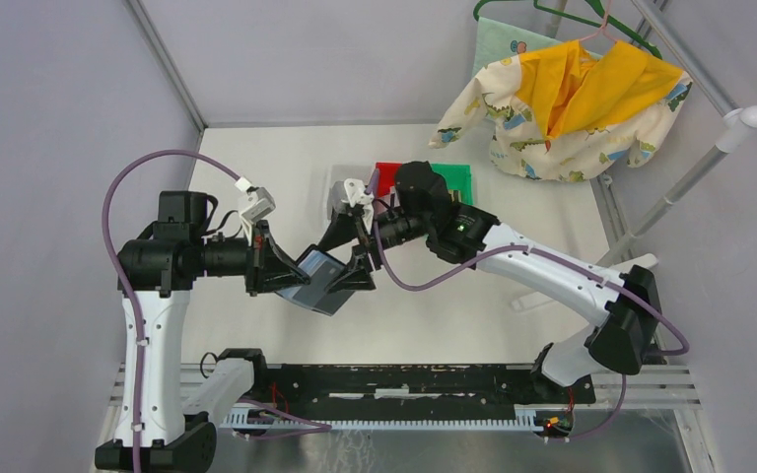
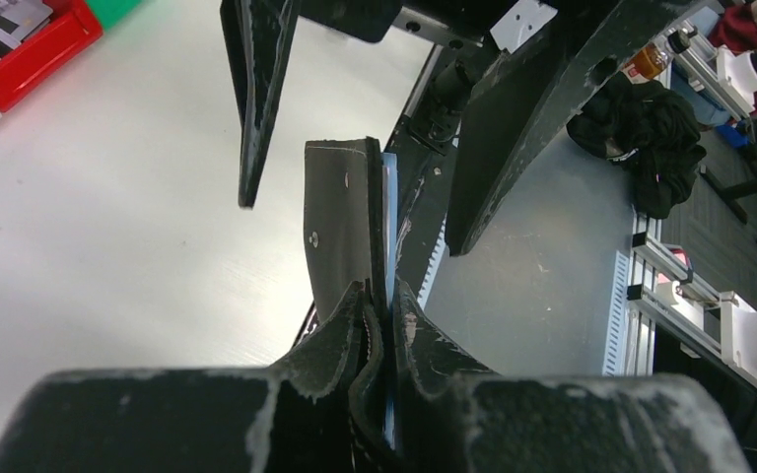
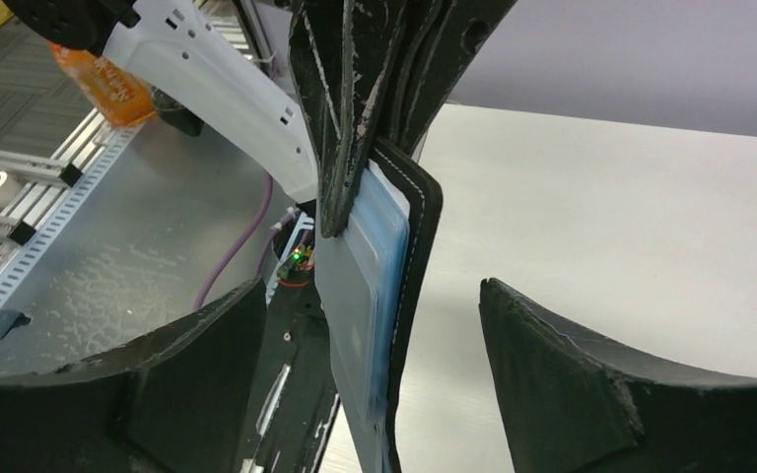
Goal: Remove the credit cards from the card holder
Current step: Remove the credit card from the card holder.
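Observation:
The black card holder [image 1: 320,281] hangs above the table's middle, its light blue-grey inside facing up. My left gripper [image 1: 291,271] is shut on one end of it. In the left wrist view the holder [image 2: 345,217] stands edge-on, pinched by that gripper [image 2: 379,291]. My right gripper [image 1: 347,258] is open and straddles the holder's other end without touching it. In the right wrist view the holder's black stitched edge [image 3: 416,256] runs between the spread jaws of the right gripper [image 3: 373,286]. A pale silvery-grey panel [image 3: 355,305] lies against its inside; I cannot tell whether it is one of the credit cards.
White [image 1: 348,187], red [image 1: 386,177] and green [image 1: 453,179] bins stand in a row at the back of the table. Clothes on a hanger [image 1: 572,99] hang at the back right beside a white pipe [image 1: 690,177]. A black rail [image 1: 404,379] runs along the near edge.

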Robot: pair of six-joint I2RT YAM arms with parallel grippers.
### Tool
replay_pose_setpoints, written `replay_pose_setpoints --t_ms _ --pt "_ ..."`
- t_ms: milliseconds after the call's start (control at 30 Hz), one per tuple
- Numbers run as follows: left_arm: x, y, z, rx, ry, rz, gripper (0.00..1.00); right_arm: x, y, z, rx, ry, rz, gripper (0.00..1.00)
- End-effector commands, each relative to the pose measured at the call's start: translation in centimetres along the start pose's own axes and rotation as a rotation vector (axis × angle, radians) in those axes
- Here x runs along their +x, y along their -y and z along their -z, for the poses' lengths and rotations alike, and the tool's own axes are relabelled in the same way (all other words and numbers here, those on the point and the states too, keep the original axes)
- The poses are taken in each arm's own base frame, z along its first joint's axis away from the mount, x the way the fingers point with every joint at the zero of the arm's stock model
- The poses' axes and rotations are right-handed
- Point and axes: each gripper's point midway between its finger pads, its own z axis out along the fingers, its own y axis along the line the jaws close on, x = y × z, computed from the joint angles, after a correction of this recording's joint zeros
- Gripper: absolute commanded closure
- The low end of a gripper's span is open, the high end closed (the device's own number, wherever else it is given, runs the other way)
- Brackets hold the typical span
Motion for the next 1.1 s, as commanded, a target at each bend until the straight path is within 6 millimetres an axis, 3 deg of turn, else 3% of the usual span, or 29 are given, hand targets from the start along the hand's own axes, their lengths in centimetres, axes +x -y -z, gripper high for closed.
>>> replay_pose_setpoints --t_ms 0,67,167,267,300,400,433,500,600,700,933,1067 --pt "-0.8 1.2 0.1 0.059 0.036 -0.072 0.98 -1.1 -1.1 -0.8 -0.073 0.003 0.035 0.23" --pt "-0.8 1.2 0.1 0.059 0.038 -0.081 0.98 -0.7 -1.4 -1.1 -0.102 -0.009 0.014 0.4" --pt "-0.8 1.2 0.1 0.057 0.038 -0.088 0.98 -0.1 -1.6 -1.5 -0.144 -0.024 -0.023 0.74" --pt "-0.9 1.1 0.1 0.053 0.037 -0.098 0.98 -0.1 -1.6 -1.7 -0.163 -0.038 -0.034 0.98" --pt "-1.1 0.9 0.1 0.048 0.039 -0.098 0.88 -0.2 -1.4 -1.7 -0.153 -0.038 -0.033 1.0" --pt "-2.3 -0.2 0.0 -0.004 0.069 -0.078 0.37 -1.5 -0.6 -1.7 -0.101 0.002 -0.032 1.0" --pt "-2.6 -0.5 0.0 -0.021 0.081 -0.078 0.25 -2.1 -0.3 -1.6 -0.076 0.025 -0.05 1.0" --pt "-3.4 -1.0 0.1 -0.057 0.111 -0.082 0.14 -4.2 0.5 -0.8 -0.008 0.127 -0.062 1.0" --pt "-4.6 -1.2 0.2 -0.09 0.166 -0.095 0.02 -6.9 0.3 1.2 0.062 0.32 -0.109 1.0" --pt "-5.2 -1.0 0.2 -0.091 0.208 -0.087 0.0 -8.3 -0.1 2.6 0.104 0.477 -0.172 1.0" --pt "-6.3 2.2 0.6 0.013 0.291 -0.103 0.0 -8.6 -0.4 4.8 0.163 0.7 -0.324 1.0" --pt "-6.1 3.5 0.8 0.048 0.302 -0.124 0.01 -9.4 -1.0 4.7 0.148 0.771 -0.36 1.0"
